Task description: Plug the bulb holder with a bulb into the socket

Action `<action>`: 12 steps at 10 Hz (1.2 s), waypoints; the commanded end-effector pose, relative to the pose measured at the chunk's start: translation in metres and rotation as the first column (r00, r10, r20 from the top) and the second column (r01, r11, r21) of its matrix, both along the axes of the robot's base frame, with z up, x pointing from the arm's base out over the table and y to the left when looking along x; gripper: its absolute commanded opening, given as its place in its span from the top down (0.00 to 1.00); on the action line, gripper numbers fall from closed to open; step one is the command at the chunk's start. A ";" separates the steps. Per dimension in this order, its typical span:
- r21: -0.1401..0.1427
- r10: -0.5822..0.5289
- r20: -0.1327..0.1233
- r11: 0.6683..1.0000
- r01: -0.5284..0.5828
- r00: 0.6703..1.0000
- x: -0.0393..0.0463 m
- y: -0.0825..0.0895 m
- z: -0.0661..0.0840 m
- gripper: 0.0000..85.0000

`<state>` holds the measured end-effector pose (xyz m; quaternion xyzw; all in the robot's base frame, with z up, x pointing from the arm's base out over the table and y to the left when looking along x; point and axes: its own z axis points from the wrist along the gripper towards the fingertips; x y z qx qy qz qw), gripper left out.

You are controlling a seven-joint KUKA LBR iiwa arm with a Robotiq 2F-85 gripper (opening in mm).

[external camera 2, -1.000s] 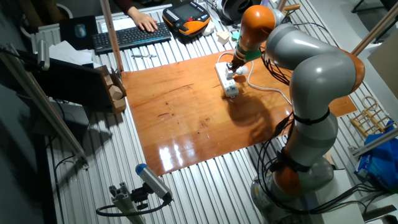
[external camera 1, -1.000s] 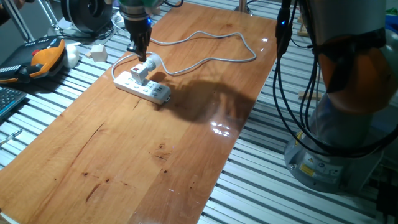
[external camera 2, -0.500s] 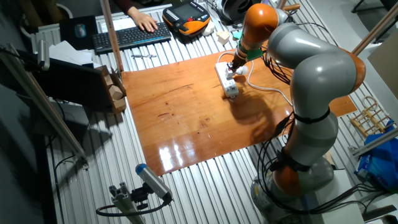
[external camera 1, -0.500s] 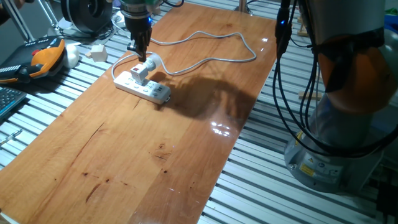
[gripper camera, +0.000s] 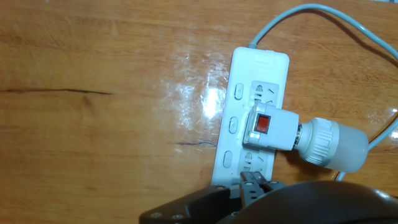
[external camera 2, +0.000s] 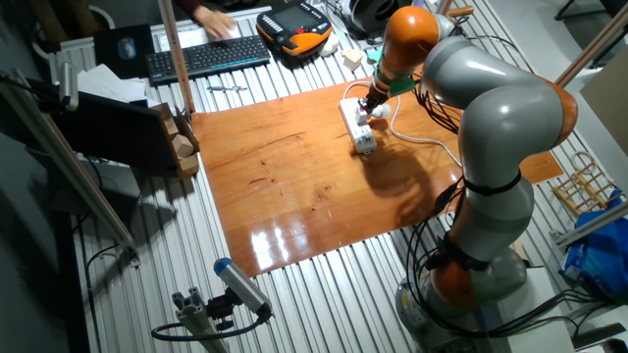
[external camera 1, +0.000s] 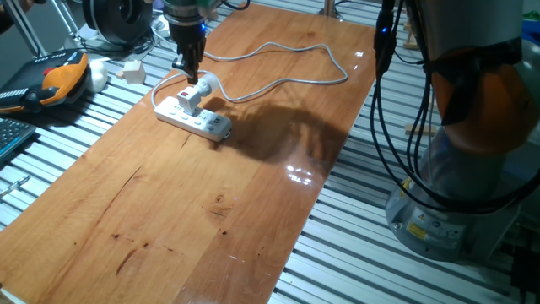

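The socket [gripper camera: 261,62] is a white power strip lying on the wooden table, also in the fixed views [external camera 1: 211,125] [external camera 2: 365,142]. The bulb holder [gripper camera: 270,129], white with a red switch, sits in the strip's middle outlet. Its bulb [gripper camera: 333,146] sticks out sideways past the strip's edge. In one fixed view the holder [external camera 1: 191,99] stands on the strip with my gripper [external camera 1: 191,74] just above it, apart from it. In the hand view my gripper [gripper camera: 252,182] shows at the bottom edge, fingers together, nothing between them.
The strip's grey cable [external camera 1: 295,46] loops across the far table. Off the table's left side lie an orange pendant [external camera 1: 63,76] and a white cube [external camera 1: 132,71]. A keyboard [external camera 2: 206,57] and a person's hand are beyond. The robot base [external camera 1: 456,211] stands right.
Gripper, bulb holder and strip stay where they were. Only the person's hand at the keyboard has shifted.
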<state>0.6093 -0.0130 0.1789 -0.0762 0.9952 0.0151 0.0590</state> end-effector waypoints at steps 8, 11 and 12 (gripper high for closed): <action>-0.003 -0.006 0.001 1.000 0.006 1.000 -0.0001 0.001 0.000 1.00; -0.009 -0.007 0.004 1.000 0.007 1.000 0.0000 0.004 0.000 1.00; -0.011 -0.003 0.005 1.000 0.003 1.000 -0.0001 0.003 0.000 1.00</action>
